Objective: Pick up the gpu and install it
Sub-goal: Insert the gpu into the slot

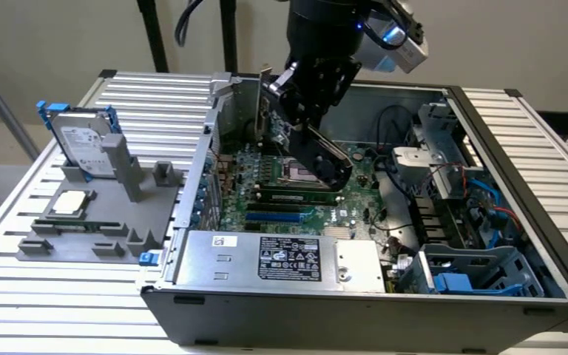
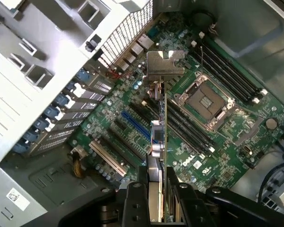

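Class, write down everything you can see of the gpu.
The gpu is a thin card, seen edge-on from the wrist, with a silver bracket at its far end. The exterior view shows its black face, tilted. The tool is shut on it, holding it inside the open case above the motherboard; no contact with a slot shows.

Black arm, silver wrist camera, black fingers.

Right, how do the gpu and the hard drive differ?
The gpu is gripped by the hand over the motherboard, inside the case; the hard drive stands in a grey holder outside it. The gpu is thin with a silver bracket; the hard drive is thicker with blue rails. Both are on edge, not flat.
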`<state>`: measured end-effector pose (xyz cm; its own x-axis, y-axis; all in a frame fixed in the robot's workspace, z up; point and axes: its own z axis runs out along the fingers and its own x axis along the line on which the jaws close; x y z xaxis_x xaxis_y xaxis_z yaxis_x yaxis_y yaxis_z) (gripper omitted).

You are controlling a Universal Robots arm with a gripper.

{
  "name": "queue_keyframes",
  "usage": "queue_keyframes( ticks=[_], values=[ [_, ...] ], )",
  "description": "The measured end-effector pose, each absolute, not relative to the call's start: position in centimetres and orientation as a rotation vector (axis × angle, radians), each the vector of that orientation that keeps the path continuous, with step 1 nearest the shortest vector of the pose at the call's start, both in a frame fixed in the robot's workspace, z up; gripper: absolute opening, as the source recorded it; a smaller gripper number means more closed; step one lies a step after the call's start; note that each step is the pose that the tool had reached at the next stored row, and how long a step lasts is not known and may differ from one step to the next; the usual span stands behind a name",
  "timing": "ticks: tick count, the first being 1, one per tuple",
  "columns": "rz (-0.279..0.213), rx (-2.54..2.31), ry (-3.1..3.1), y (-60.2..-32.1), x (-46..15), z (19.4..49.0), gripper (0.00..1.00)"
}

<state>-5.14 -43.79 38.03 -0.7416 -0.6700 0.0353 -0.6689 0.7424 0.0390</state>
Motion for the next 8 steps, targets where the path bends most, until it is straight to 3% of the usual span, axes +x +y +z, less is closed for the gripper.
queue_keyframes(
  ticks=[8],
  values=[
    [-0.031,1.318,-2.799,-43.79,-5.14,37.62,0.27]
  ],
)
